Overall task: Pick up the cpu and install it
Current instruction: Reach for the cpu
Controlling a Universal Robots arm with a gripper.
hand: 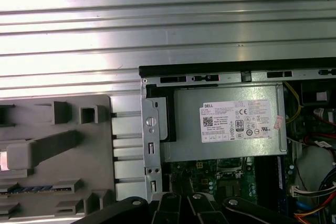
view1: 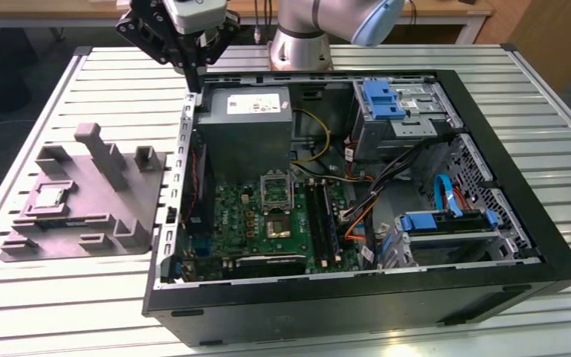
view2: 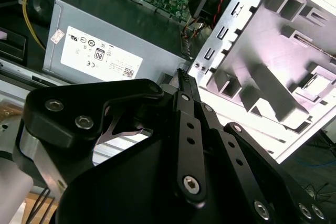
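Gripper (view1: 194, 79) is hovering at the computer case (view1: 365, 291) edge by the power supply (view1: 250, 123), fingers closing on nothing | cpu (view1: 50, 198) is lying in the grey moulded tray (view1: 117, 227), well apart

Exterior view: one computer case (view1: 365, 301); one moulded tray (view1: 122, 219) at 9 o'clock from it; one cpu (view1: 50, 198); one power supply (view1: 250, 137), 11 o'clock inside it.
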